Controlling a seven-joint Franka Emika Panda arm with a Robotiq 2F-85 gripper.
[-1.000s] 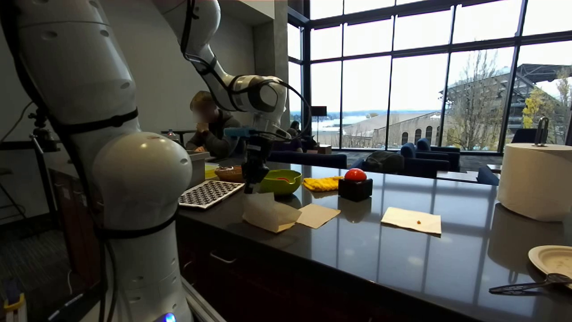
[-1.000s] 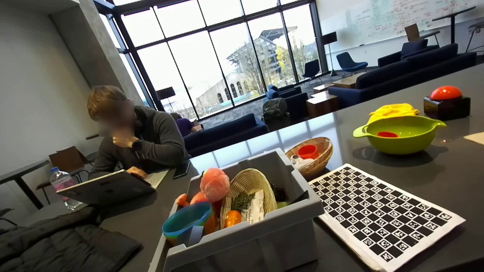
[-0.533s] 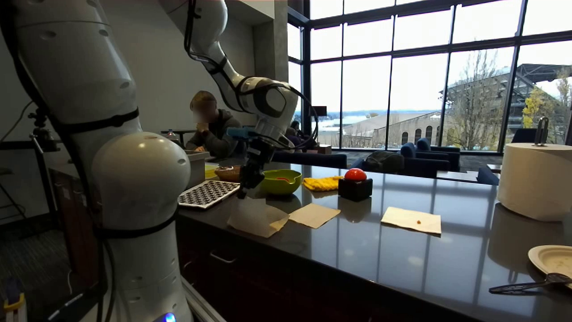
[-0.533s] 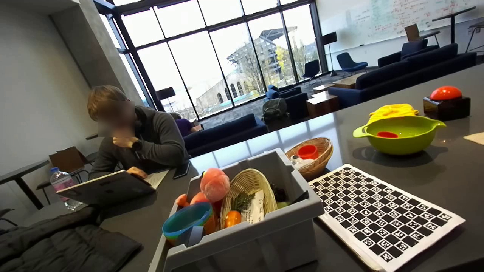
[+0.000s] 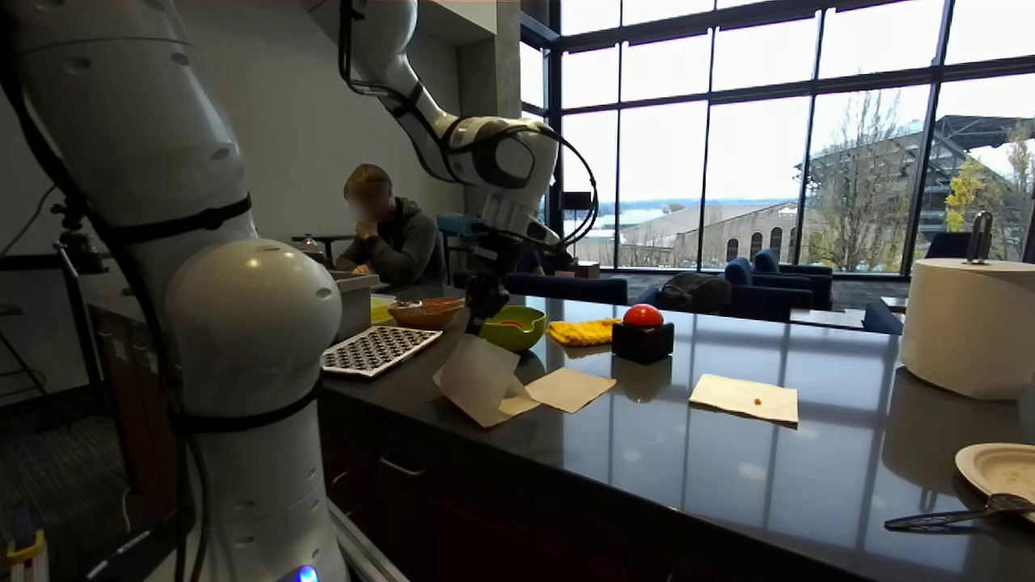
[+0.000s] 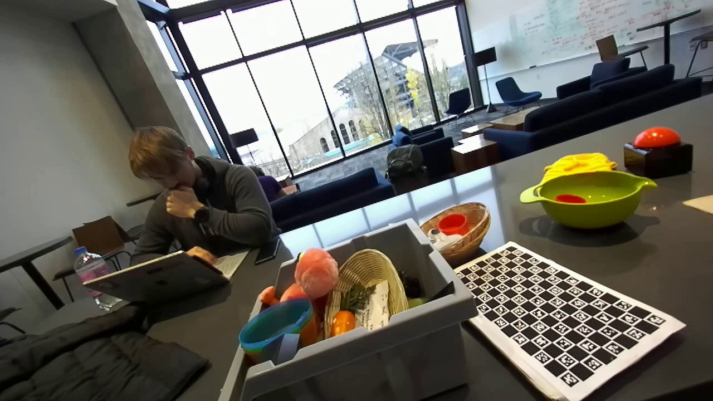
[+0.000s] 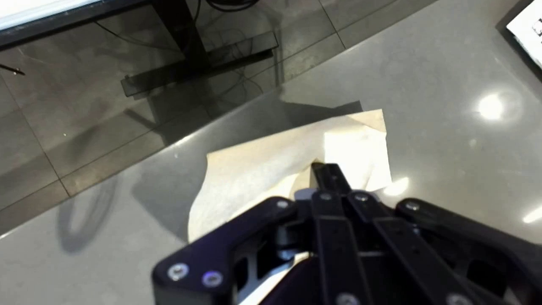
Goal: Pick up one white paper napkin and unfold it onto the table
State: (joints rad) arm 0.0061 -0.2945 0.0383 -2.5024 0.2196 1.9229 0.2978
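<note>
The white paper napkin (image 5: 483,376) is creased and hangs from my gripper (image 5: 475,330) in an exterior view. Its upper part is lifted and slanted, and its lower edge is at the table (image 5: 647,444), near the front edge. In the wrist view, my gripper's fingertips (image 7: 325,166) are together on the napkin (image 7: 258,163), which spreads behind and left of them and casts a shadow on the table (image 7: 127,271). A corner of it looks folded. Part of the napkin is hidden behind the fingers. The gripper and this napkin are out of view in an exterior view that shows the grey bin closely.
A neat flat napkin (image 5: 571,389) lies right beside the held one. A green bowl (image 5: 517,330), yellow cloth (image 5: 584,332) and red button on a black box (image 5: 643,343) stand behind. A checkered board (image 6: 568,317) and grey bin (image 6: 362,356) are nearby. A paper roll (image 5: 966,331) stands far right.
My gripper dipped slightly left, then rose and moved right, in an exterior view. The napkin lay flatter half a second ago and is now pulled up and slanted. Other objects have not moved.
</note>
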